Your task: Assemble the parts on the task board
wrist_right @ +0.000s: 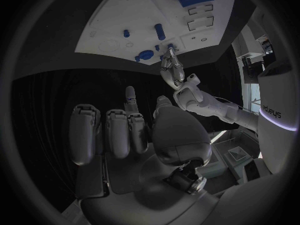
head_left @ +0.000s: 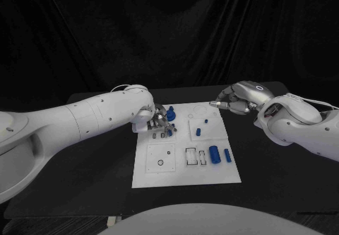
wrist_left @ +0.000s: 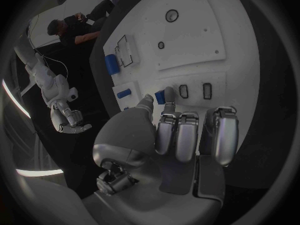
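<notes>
The white task board (head_left: 185, 176) lies mid-table. My left hand (head_left: 158, 120) hovers over its far left part and is closing on a small blue part (head_left: 170, 113) between thumb and a finger; the left wrist view shows that part (wrist_left: 161, 96) at the fingertips (wrist_left: 169, 116), just above two dark slots (wrist_left: 195, 91). My right hand (head_left: 237, 102) hangs beyond the board's far right corner, fingers curled in with nothing in them (wrist_right: 119, 132). Loose blue parts lie on the board: a short one (head_left: 199, 131), a thick cylinder (head_left: 214, 156) and a thinner one (head_left: 227, 155).
Rectangular slots (head_left: 190, 155) and small round holes (head_left: 161, 162) mark the board's near half. A circular outline (head_left: 200, 113) sits at the far edge. Bare black table (head_left: 282, 171) surrounds the board on all sides.
</notes>
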Controlling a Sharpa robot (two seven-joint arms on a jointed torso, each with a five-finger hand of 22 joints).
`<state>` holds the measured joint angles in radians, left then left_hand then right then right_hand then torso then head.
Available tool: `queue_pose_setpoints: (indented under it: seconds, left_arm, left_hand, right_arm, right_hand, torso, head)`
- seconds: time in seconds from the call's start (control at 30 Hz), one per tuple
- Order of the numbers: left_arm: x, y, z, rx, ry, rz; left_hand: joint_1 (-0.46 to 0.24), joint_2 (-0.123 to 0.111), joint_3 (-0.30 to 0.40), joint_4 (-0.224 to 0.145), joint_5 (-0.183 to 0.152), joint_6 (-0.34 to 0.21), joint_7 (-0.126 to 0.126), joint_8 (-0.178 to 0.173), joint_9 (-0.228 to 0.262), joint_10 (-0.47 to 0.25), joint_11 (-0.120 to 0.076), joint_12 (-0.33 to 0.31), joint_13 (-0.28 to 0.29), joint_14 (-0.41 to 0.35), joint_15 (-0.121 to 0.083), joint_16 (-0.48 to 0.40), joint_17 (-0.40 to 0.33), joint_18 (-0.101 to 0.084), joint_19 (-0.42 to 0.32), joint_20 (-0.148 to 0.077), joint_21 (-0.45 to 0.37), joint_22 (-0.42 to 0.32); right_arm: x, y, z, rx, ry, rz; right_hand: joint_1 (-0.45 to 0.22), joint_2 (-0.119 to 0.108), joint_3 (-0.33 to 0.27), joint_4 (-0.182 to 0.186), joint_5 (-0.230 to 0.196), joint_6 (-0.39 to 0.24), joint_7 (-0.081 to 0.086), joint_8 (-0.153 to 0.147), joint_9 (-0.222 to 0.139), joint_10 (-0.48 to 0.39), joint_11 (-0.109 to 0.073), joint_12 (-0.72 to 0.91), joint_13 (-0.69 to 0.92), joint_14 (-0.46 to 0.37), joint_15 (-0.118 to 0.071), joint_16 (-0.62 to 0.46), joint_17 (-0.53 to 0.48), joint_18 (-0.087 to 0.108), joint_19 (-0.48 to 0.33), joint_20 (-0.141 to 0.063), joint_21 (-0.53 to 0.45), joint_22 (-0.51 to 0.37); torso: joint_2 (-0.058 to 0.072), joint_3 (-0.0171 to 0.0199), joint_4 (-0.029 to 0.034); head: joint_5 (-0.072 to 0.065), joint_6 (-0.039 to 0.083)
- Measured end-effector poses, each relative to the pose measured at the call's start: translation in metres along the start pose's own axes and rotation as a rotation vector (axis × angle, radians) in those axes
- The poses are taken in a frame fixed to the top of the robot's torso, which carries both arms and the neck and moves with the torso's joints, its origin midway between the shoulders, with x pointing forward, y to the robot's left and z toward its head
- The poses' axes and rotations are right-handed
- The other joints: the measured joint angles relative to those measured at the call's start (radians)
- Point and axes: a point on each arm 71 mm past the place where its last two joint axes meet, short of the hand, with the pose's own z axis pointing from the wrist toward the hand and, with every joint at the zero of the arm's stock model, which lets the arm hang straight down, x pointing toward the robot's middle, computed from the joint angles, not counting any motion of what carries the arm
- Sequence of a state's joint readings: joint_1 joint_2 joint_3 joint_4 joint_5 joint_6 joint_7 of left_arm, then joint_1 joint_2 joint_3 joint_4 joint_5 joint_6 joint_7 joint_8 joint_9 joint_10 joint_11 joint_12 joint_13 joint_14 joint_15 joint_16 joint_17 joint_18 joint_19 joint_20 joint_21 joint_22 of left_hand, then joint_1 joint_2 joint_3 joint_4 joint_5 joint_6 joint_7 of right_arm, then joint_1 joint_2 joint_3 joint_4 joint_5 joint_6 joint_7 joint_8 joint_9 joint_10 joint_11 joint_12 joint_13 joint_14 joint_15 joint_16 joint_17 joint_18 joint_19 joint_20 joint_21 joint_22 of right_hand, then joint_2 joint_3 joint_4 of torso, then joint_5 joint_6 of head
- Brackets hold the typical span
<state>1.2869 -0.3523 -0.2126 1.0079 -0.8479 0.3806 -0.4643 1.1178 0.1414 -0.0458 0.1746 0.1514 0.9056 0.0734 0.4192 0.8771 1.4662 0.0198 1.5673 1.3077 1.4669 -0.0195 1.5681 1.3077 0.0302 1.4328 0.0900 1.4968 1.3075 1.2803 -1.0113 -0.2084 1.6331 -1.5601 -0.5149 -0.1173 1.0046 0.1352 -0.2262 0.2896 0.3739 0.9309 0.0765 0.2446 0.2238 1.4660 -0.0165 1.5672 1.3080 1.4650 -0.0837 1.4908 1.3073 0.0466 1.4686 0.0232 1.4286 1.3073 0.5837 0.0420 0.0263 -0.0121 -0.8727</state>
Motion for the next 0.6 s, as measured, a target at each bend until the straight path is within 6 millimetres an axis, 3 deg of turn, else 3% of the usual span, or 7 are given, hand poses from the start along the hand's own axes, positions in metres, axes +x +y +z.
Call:
queue_pose_setpoints:
  seconds: [0.27, 0.6]
  left_arm:
    - [0.0005, 0.0, 0.0001, -0.001, 0.004, 0.002]
    - [0.001, 0.0012, -0.0006, 0.0, 0.006, 0.002]
  left_hand:
    - [0.034, 0.0, 0.037, -0.037, 0.018, 0.004, -0.004, -0.014, 0.015, 0.0, -0.007, 0.0, 0.0, 0.0, -0.007, 0.0, 0.0, 0.0, 0.003, -0.003, 0.0, 0.0]
    - [0.068, -0.009, 0.098, -0.092, 0.088, 0.004, -0.011, -0.039, 0.028, 0.001, -0.014, 0.0, 0.0, 0.0, -0.015, 0.0, 0.0, 0.0, 0.007, -0.008, 0.0, 0.0]
  right_arm:
    - [0.0001, -0.0012, 0.0, 0.003, 0.001, -0.001]
    - [0.0003, -0.0017, 0.0003, 0.004, 0.003, -0.001]
  right_hand:
    - [0.0, 0.0, 0.0, 0.0, 0.0, 0.0, 0.0, 0.0, 0.001, 0.0, 0.0, 0.0, 0.0, 0.0, 0.0, 0.0, 0.0, 0.0, 0.0, 0.0, 0.0, 0.001]
    - [0.004, 0.004, 0.0, 0.0, 0.0, 0.0, 0.0, 0.0, 0.001, 0.0, 0.0, 0.0, 0.0, 0.0, 0.0, 0.0, 0.0, 0.0, -0.004, 0.004, -0.005, 0.001]
  torso:
    - [0.0, 0.0004, 0.0]
    - [-0.001, 0.001, -0.0007]
  head:
    - [-0.003, 0.0]
    - [-0.002, 0.0]
